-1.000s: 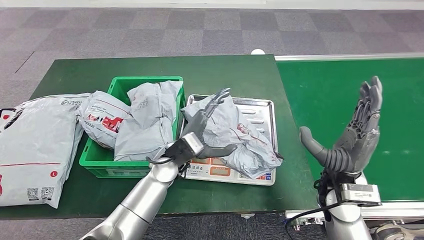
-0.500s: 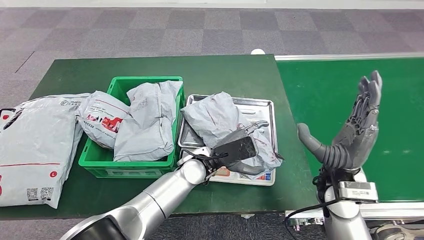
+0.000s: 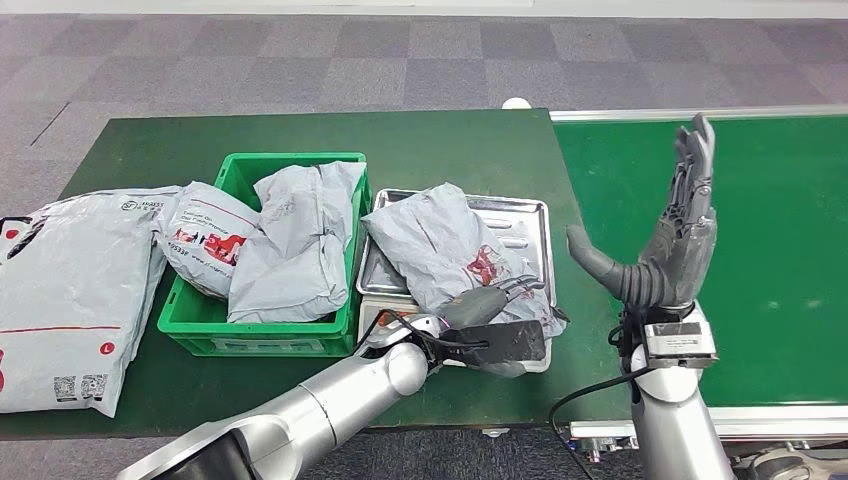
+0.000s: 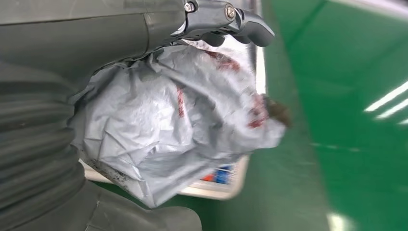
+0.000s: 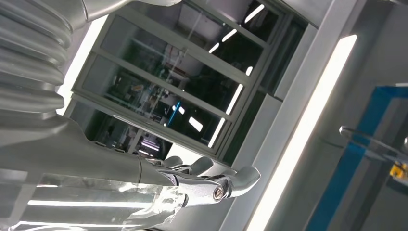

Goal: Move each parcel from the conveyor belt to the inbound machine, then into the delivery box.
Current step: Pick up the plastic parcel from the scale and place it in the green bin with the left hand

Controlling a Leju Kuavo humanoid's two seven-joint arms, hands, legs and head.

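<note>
Head view: the crumpled grey parcel (image 3: 450, 255) is sitting on the metal tray of the inbound machine (image 3: 525, 218), right beside the green delivery box (image 3: 205, 325) that already has parcels stuffed in it. Left hand (image 3: 497, 325) lies at the parcel's near edge, fingers on the bag; can't tell if it's actually gripping. Right hand (image 3: 668, 245) is up by the conveyor belt (image 3: 770, 230), fingers spread, holding nothing.

Left wrist view: parcel (image 4: 183, 130) bunched against the hand, tray edge under it.
</note>
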